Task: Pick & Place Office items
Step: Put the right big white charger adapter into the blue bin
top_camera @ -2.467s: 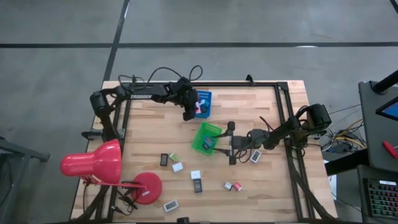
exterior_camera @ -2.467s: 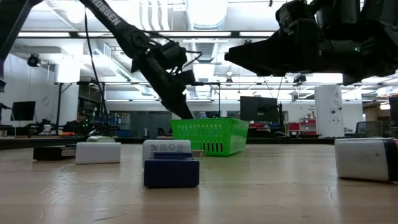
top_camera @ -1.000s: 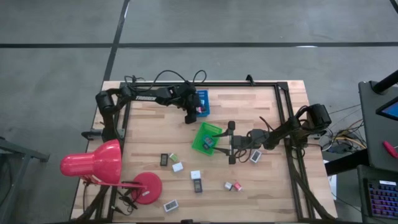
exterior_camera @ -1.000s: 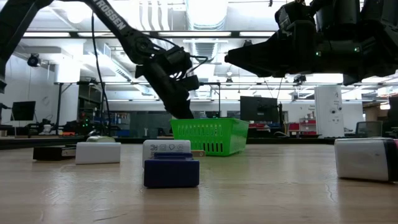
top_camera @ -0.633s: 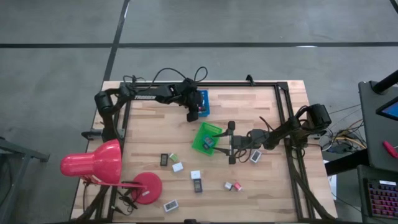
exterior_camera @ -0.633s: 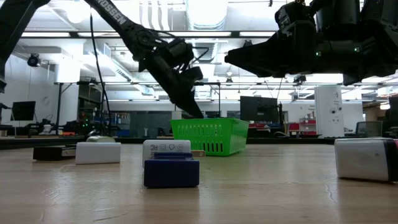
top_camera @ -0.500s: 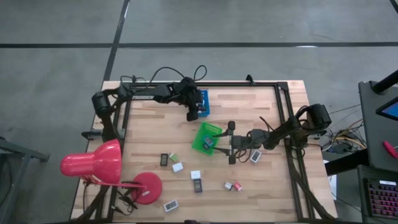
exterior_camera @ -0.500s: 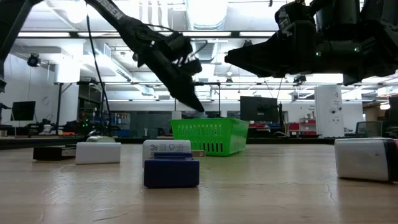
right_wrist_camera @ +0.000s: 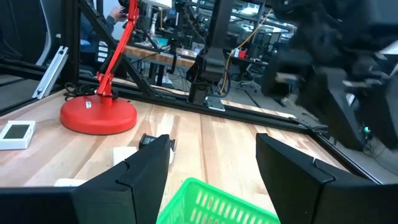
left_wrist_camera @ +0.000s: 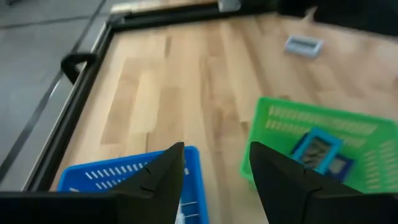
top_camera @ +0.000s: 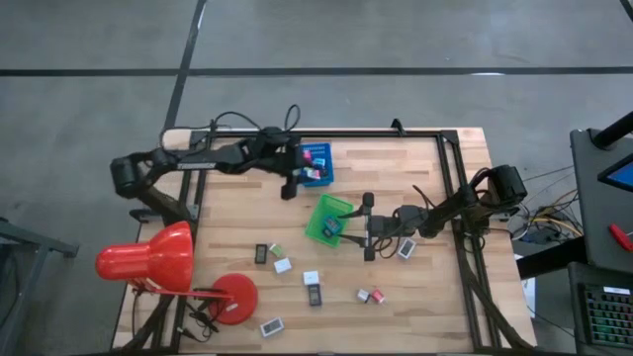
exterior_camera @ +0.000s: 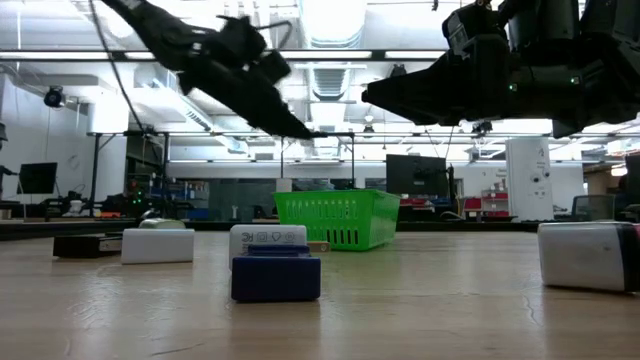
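High view: left hand (top_camera: 289,188) hangs empty beside blue tray (top_camera: 317,164); loose office items (top_camera: 312,288) lie well apart toward lamp (top_camera: 158,259) (right hand (top_camera: 368,229) nearer, by green tray (top_camera: 327,218)).
Left wrist view: fingers (left_wrist_camera: 163,174) apart, nothing between.
Right wrist view: fingers (right_wrist_camera: 148,167) apart, empty, over green tray.

No legible text — only blurred marks

Pale planked wood table (top_camera: 396,178), slotted plastic green tray (top_camera: 326,216) and blue tray (top_camera: 321,158), glossy red lamp (top_camera: 158,259).
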Robot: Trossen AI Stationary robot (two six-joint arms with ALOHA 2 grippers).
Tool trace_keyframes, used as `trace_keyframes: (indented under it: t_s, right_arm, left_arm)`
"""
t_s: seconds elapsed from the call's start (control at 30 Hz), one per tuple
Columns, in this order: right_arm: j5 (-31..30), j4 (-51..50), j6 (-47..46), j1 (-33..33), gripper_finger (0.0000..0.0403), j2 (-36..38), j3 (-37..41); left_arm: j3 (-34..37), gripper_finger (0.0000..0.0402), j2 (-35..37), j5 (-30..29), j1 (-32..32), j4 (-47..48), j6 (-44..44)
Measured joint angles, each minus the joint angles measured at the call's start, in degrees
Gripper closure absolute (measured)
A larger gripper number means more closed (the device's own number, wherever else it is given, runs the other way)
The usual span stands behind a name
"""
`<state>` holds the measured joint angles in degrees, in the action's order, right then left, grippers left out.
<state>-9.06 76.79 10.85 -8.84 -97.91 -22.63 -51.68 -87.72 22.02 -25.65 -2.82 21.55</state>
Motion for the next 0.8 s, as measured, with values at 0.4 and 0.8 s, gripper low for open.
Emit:
trace_keyframes:
  t_s: [0.4,0.8]
  right_arm:
    - [0.02,-0.02,-0.35,0.00,0.0172,0.00,0.02]
    - [0.16,-0.03,-1.88,-0.01,0.0172,0.00,0.02]
  left_arm:
    - [26.56,0.0214,25.79,2.91,1.09,-23.66,-7.30]
    - [43.23,0.0213,47.05,2.62,4.00,-24.60,-13.58]
